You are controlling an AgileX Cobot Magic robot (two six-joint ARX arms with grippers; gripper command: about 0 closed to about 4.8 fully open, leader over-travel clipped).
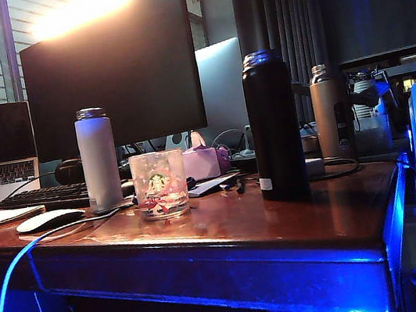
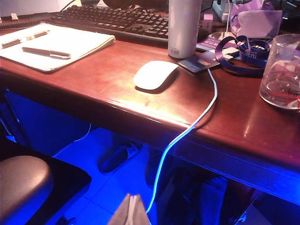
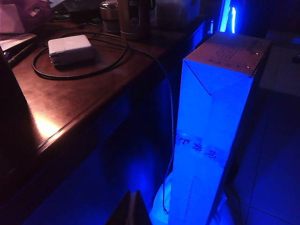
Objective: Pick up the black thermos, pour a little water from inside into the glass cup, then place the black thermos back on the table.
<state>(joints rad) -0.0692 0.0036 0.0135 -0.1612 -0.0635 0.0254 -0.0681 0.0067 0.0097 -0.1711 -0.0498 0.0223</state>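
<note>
The black thermos [image 1: 274, 126] stands upright and uncapped on the table [image 1: 282, 223], right of the middle. The glass cup [image 1: 159, 184] with the green logo stands to its left, apart from it. The left wrist view catches the cup [image 2: 282, 70] near the table's front edge. My left gripper [image 2: 131, 212] hangs in front of and above the table edge, shut and empty. My right gripper [image 3: 132, 209] sits off the table's right corner, fingertips together, holding nothing. Neither gripper shows in the exterior view.
A white bottle [image 1: 98, 159], mouse [image 2: 154, 75], notebook with pen [image 2: 51, 42], keyboard [image 2: 117, 18] and lanyard [image 2: 241, 51] lie left of the cup. A charger [image 3: 70, 49] with cable and a tan bottle [image 1: 327, 109] sit right. A tall box [image 3: 220, 126] stands beside the table.
</note>
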